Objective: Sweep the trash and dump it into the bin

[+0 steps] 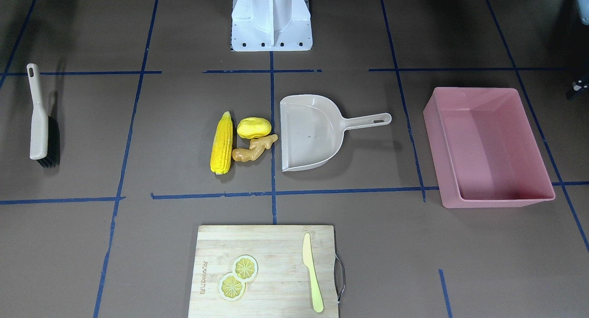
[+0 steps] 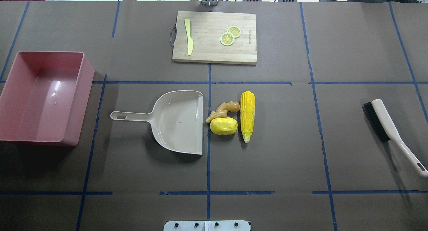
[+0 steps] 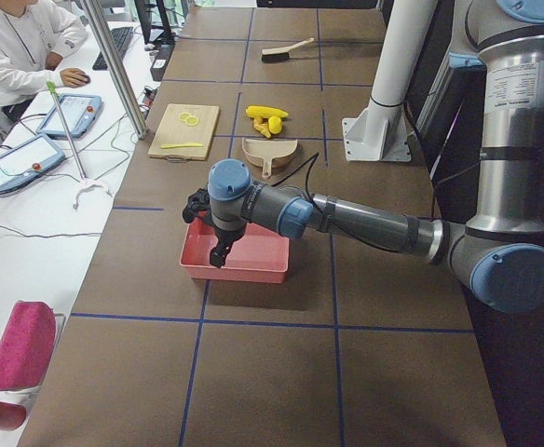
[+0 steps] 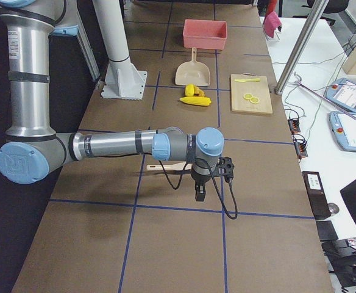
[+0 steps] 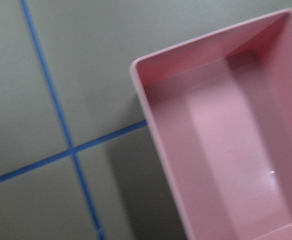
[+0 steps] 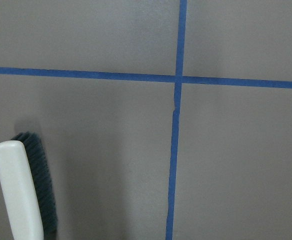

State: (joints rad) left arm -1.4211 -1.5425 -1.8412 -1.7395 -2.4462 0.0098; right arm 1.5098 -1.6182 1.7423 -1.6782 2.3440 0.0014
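Corn cob point(image 2: 247, 114), potato lump point(image 2: 223, 125) and ginger root point(image 2: 222, 110) lie bunched beside the open edge of the dustpan point(image 2: 177, 122), with the bin point(image 2: 82, 100) well apart. The left gripper point(image 3: 218, 256) and right gripper point(image 4: 200, 194) show only from afar, so their jaws' width cannot be told. A skewed stroke of the brush point(image 2: 384, 124) could roll the corn cob past the dustpan.

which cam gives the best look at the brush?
Overhead exterior: the brush lies whole and unobstructed, bristles and handle clear. Front-facing shows it whole too. Exterior left: tiny, far. Exterior right: partly hidden behind the right arm. Right wrist: only one end.
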